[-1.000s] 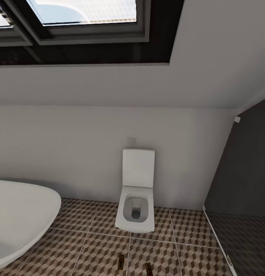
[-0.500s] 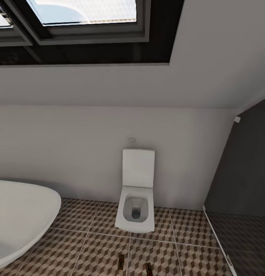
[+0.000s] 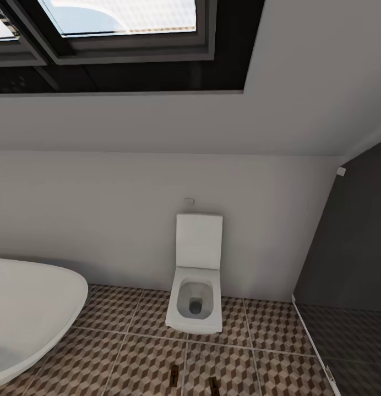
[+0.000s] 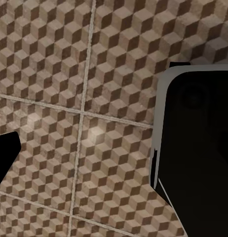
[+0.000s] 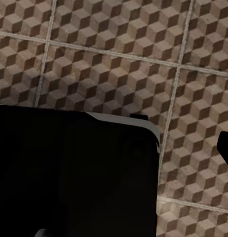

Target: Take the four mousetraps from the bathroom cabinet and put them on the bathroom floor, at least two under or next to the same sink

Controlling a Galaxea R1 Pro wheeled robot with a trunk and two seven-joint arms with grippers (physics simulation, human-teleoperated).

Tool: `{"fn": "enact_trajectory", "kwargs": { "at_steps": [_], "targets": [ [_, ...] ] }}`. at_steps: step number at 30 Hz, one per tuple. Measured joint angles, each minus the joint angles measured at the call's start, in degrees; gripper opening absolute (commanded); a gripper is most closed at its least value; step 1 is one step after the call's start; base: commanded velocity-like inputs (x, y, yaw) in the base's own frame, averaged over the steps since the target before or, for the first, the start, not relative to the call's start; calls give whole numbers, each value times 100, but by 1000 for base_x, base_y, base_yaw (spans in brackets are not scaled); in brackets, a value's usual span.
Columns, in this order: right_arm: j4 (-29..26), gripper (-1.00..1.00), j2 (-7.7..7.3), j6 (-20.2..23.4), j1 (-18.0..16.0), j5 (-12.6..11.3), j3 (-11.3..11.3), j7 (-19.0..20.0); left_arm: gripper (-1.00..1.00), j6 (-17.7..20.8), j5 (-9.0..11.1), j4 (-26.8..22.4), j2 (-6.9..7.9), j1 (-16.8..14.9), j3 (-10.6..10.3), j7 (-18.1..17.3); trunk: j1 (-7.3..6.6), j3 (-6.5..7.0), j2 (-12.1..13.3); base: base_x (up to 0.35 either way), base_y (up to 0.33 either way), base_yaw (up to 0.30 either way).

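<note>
Two small brown mousetraps [image 3: 174,376] [image 3: 213,385] lie on the bathroom floor [image 3: 141,357] at the bottom edge of the head view, in front of the toilet. They are too small to make out any detail. The cabinet and the sink are out of view. In the left wrist view my left gripper [image 4: 89,168] hangs open over the cube-patterned tiles, with one dark finger [image 4: 4,158] at the edge and nothing between the jaws. My right gripper [image 5: 193,148] is also open above the tiles, one fingertip [image 5: 226,147] showing.
A square white toilet [image 3: 195,300] stands against the pale grey wall. A white tub [image 3: 31,313] is at the left, a dark glass partition [image 3: 350,264] at the right and skylights [image 3: 119,22] above. A black, grey-edged body [image 4: 198,148] [image 5: 69,173] looms beside each gripper.
</note>
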Motion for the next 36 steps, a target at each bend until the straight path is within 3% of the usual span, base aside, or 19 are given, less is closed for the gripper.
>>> {"fn": "enact_trajectory", "kwargs": {
  "at_steps": [36],
  "targets": [
    [0, 100, 0, -2, -3, 0, 0, 1, 100, 0, 0, 0, 0, 0, -5, 0, 0, 0, 0, 0, 0, 0]
  ]
}}
